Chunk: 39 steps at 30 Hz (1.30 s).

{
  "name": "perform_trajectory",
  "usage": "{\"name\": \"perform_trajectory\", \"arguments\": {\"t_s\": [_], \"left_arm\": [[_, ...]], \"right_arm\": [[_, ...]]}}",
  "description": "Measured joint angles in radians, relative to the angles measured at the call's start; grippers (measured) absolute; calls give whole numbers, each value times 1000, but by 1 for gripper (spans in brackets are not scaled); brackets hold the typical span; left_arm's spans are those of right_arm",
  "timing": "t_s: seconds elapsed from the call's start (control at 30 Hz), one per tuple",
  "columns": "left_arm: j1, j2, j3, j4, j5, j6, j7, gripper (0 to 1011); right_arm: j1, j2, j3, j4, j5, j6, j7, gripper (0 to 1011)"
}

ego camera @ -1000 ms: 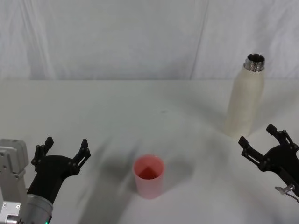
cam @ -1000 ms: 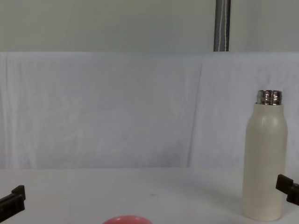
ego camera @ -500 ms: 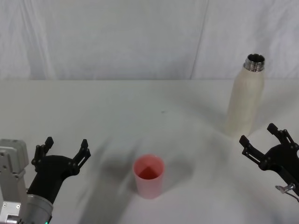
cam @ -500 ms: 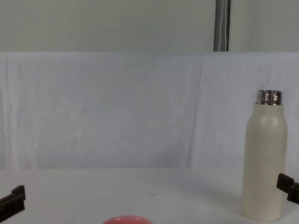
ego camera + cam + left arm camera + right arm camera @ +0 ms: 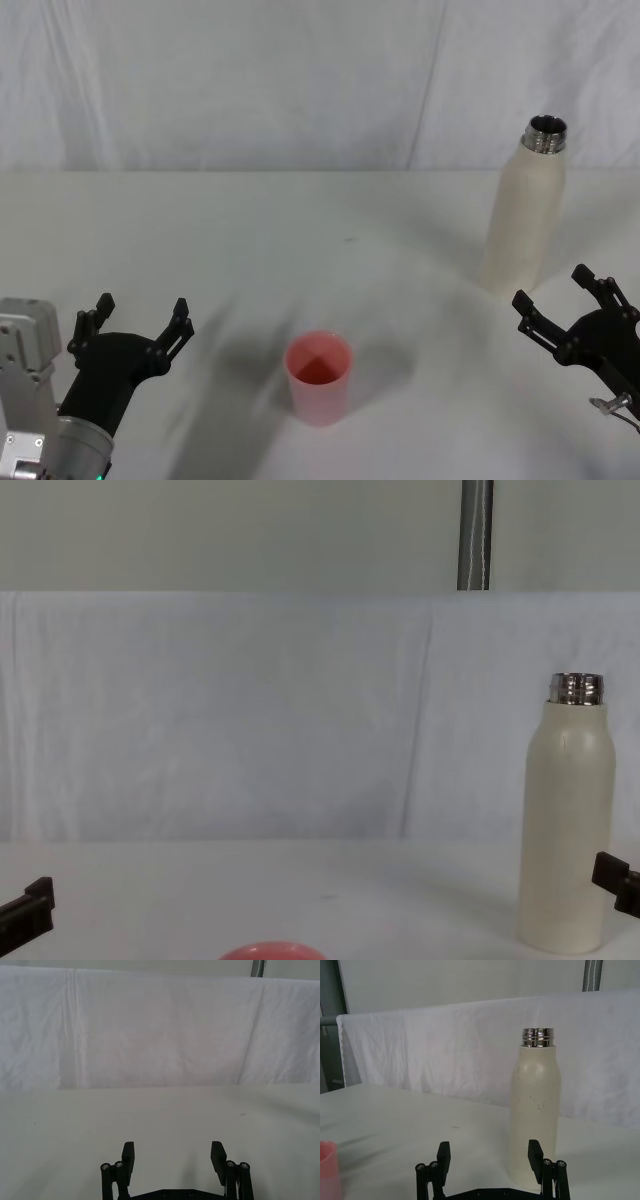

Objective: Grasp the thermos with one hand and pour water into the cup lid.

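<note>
Two grippers are in view, both low over the white worktop (image 5: 300, 220) and both holding nothing. The right gripper (image 5: 567, 302) sits at the near right, just in front of the thermos (image 5: 523, 215) and apart from it; its jaws stand open. From the right wrist view the right finger of the open jaws overlaps the lower body of the thermos, which stands farther off, with no visible gap between that black fingertip (image 5: 535, 1151) and the bottle wall. From the chest view one black jaw tip of the right gripper shows at the right edge, beside the bottle's lower part; contact cannot be confirmed there.

The thermos stands upright on the far right of the worktop, cream-white, with its cap off and its shiny threaded steel neck exposed. The opening is dark; the contents cannot be made out.

The cup lid (image 5: 319, 377) stands upright with its mouth up, near the front centre of the worktop, well apart from the thermos and between the two grippers. It is pink-red. Whether it holds any liquid cannot be told. From the chest view its curved top edge shows at the bottom edge.

The left gripper (image 5: 139, 319) rests at the near left, well clear of the cup lid, its jaws open.

A white cloth (image 5: 250, 80) hangs behind the worktop.
</note>
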Motion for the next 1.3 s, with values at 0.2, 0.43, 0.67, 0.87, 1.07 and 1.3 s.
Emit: {"name": "perform_trajectory", "arguments": {"t_s": [0.2, 0.43, 0.67, 0.87, 1.07, 1.3], "left_arm": [[0, 0, 0, 0, 0, 0, 0, 1001], [0, 0, 0, 0, 0, 0, 0, 1001], [0, 0, 0, 0, 0, 0, 0, 1001], [0, 0, 0, 0, 0, 0, 0, 1001], [0, 0, 0, 0, 0, 0, 0, 1001], [0, 0, 0, 0, 0, 0, 0, 1001]], "right_arm": [[0, 0, 0, 0, -1, 0, 0, 1000], [0, 0, 0, 0, -1, 0, 0, 1000], [0, 0, 0, 0, -1, 0, 0, 1000], [0, 0, 0, 0, -1, 0, 0, 1000], [0, 0, 0, 0, -1, 0, 0, 1000], [0, 0, 0, 0, -1, 0, 0, 1000]]}}
